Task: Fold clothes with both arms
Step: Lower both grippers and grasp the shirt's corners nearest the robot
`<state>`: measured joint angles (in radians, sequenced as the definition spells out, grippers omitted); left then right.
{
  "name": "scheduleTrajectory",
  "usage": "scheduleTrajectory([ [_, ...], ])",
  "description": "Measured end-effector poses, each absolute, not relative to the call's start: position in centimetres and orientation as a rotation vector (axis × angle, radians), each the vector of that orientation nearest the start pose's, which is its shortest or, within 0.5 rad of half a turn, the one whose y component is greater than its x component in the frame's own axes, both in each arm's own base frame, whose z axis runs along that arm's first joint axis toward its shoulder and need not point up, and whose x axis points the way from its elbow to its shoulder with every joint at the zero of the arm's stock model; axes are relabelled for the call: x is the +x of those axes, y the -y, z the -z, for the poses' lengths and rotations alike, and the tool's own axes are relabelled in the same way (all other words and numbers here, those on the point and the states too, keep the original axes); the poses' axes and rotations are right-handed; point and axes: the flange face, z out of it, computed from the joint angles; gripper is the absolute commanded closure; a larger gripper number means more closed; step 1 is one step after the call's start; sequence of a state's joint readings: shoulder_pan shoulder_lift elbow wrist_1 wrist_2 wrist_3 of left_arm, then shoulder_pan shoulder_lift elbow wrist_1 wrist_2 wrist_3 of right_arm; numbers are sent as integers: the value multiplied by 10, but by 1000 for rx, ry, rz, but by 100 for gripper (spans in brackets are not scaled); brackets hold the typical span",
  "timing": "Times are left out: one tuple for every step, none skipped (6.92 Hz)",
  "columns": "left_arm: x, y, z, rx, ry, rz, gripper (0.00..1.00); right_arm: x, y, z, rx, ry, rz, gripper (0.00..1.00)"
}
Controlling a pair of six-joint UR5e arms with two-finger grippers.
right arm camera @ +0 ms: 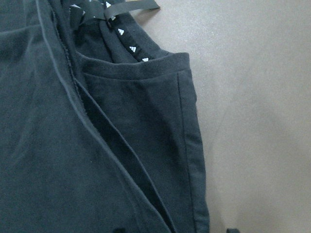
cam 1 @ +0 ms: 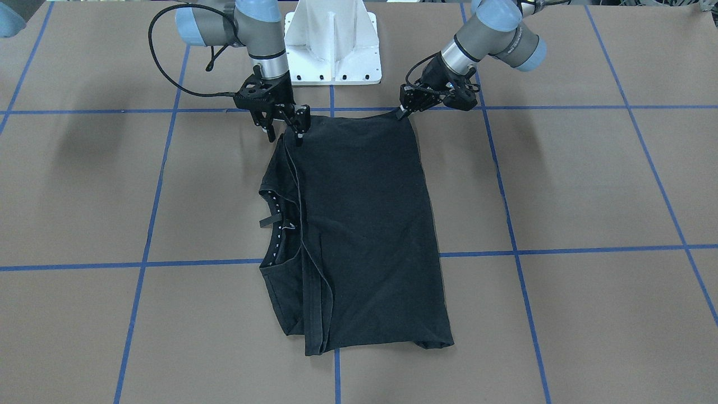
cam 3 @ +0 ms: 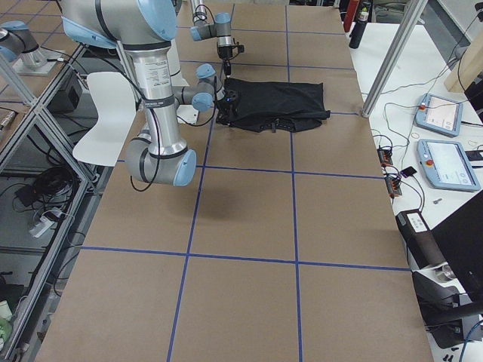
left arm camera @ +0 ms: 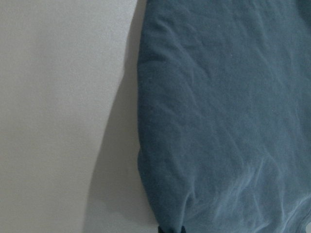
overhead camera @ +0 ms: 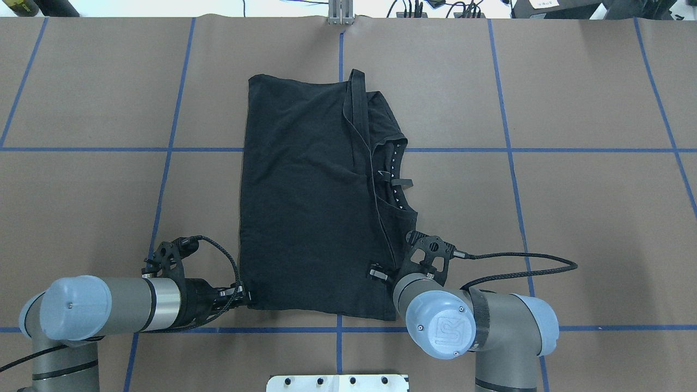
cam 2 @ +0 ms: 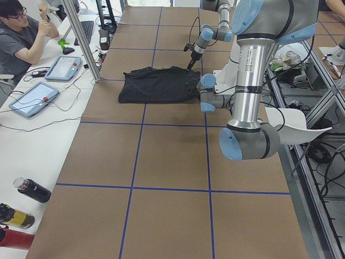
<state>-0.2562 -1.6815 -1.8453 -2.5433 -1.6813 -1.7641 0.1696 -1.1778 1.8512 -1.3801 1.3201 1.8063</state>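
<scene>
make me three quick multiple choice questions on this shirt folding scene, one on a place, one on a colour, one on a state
1. The neckline of the black T-shirt lies toward:
A. the robot's right
B. the robot's left
C. the far table edge

2. The tape lines on the table are:
A. red
B. yellow
C. blue

3. The right gripper is:
A. shut on a bottle
B. open at the shirt's near edge
C. raised high above the table

Answers:
1 A: in the overhead view the collar opening faces the side where the right arm comes in.
2 C: the grid on the brown surface is blue.
3 B: its fingers stand apart at the shirt's near edge, and the right wrist view shows both tips wide apart.
</scene>
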Motion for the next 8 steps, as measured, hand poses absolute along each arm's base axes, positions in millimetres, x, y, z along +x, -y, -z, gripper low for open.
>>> scheduleTrajectory([
  [480,252,-361,-50,-1365,303,100,-573,259,-300,211,870,-486,44],
  [480,252,-360,-50,-1366,303,100,-574,259,-300,211,869,-486,71],
  [479,252,-361,-49,-1365,304,100,-575,259,-298,211,872,-485,95],
  [479,252,-361,-49,-1364,304,100,-575,258,-296,209,877,-485,100],
  [479,252,-361,-49,-1365,304,100,-574,258,-294,208,879,-484,100],
  [478,252,-361,-49,-1364,304,100,-574,258,-294,208,881,-484,100],
  [478,252,-362,-49,-1364,304,100,-573,258,-293,208,882,-484,100],
  [478,252,-361,-49,-1365,304,100,-572,259,-292,208,886,-485,100],
])
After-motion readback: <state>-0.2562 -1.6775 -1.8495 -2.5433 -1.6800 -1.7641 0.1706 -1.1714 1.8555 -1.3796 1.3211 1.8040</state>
